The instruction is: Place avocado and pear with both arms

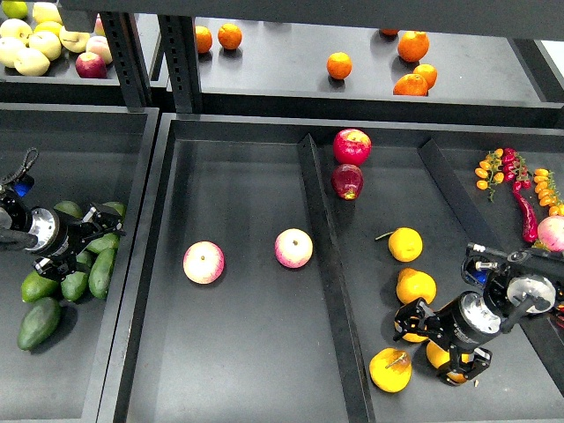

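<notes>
Several green avocados lie in a pile in the left bin. My left gripper [95,243] reaches in from the left, low over the pile, open, its fingers either side of a dark green avocado [105,243] that it partly hides. Several golden pears lie in the right bin. My right gripper [438,342] is open and low over them, its fingers astride one pear [437,354] that is mostly hidden beneath it. I cannot tell whether either gripper touches its fruit.
Other avocados [40,323] lie nearer me. More pears [405,244] [390,370] lie around the right gripper. Two pink-yellow apples [204,263] [293,248] sit in the middle bin [238,352], red apples [352,146] behind. Chillies [526,211] lie far right, oranges [339,65] on the back shelf.
</notes>
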Controlling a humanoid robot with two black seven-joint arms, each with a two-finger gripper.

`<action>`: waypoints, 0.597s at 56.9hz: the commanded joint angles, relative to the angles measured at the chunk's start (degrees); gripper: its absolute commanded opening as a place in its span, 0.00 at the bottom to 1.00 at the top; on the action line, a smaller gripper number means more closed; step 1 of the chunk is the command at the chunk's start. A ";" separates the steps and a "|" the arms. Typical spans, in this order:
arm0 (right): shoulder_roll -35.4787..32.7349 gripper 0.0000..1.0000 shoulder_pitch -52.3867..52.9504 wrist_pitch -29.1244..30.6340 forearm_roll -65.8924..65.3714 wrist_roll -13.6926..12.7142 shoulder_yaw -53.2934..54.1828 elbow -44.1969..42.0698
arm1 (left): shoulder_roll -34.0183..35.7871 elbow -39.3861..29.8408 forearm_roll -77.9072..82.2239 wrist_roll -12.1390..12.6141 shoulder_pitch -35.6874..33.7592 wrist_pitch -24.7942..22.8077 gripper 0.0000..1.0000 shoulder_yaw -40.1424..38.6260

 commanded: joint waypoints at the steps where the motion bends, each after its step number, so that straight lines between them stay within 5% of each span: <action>1: -3.02 0.99 -0.22 0.00 -0.04 0.01 4.53 0.15 | -0.02 1.15 -4.70 0.00 -0.02 -0.01 1.00 -1.72; 22: -4.43 1.00 -4.78 0.00 11.46 0.01 29.57 -10.74 | -1.43 3.79 -17.27 0.00 1.39 -0.01 1.00 -19.72; 34: -2.76 1.00 -6.19 0.00 17.53 0.01 32.57 -17.43 | -4.86 3.79 -17.97 0.00 4.03 -0.01 1.00 -29.57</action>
